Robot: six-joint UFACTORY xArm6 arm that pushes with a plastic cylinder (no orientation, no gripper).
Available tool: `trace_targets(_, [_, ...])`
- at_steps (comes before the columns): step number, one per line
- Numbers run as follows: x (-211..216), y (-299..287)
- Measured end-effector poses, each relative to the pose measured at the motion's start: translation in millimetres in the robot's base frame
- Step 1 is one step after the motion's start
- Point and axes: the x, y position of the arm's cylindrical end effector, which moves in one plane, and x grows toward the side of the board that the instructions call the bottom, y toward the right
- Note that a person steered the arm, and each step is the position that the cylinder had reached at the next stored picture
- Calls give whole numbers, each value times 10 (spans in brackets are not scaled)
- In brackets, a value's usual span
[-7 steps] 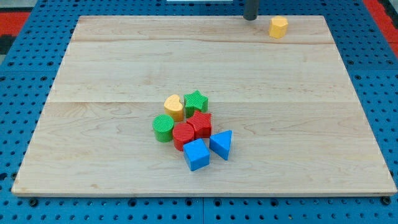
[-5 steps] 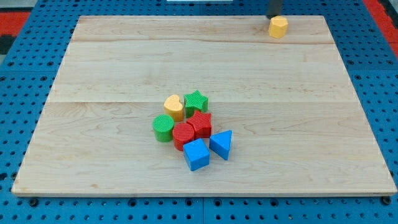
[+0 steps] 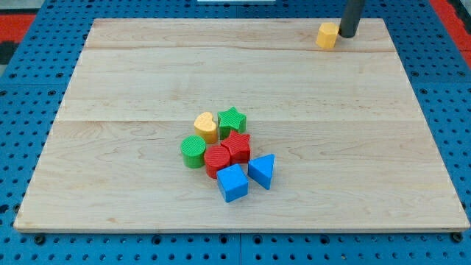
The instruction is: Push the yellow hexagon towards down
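- Near the view's top right corner of the wooden board, the yellow hexagon sits alone, close to the board's top edge.
- My tip stands on the hexagon's right side, touching it or just beside it; I cannot tell which.
- No jaws exist on this arm: it ends in a plain dark rod, so nothing opens, closes or holds anything.
- Well apart from the hexagon, around the board's middle and a little lower, a cluster of blocks sits packed together: a yellow heart, a green star, a green cylinder, a red star, a red ridged block, a blue cube and a blue triangle.
- Judging the step in hand: pushing from the right side would send the hexagon towards the view's left, not down.
- To do it well, the tip should go round to the hexagon's top side, between it and the board's top edge, where room looks tight.
- Contact should be centred on the hexagon, so that it slides straight and does not spin off sideways.
- A straight downward path looks free of other blocks, as the cluster lies further left.
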Motion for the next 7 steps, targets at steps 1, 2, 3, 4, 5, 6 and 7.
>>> trace_targets(1, [-229, -13])
trace_targets(2, [-462, -316])
trace_targets(3, [-21, -412])
trace_targets(4, [585, -335])
trace_targets(5, [884, -235])
trace_targets(6, [1578, 74])
trace_targets(7, [2237, 96])
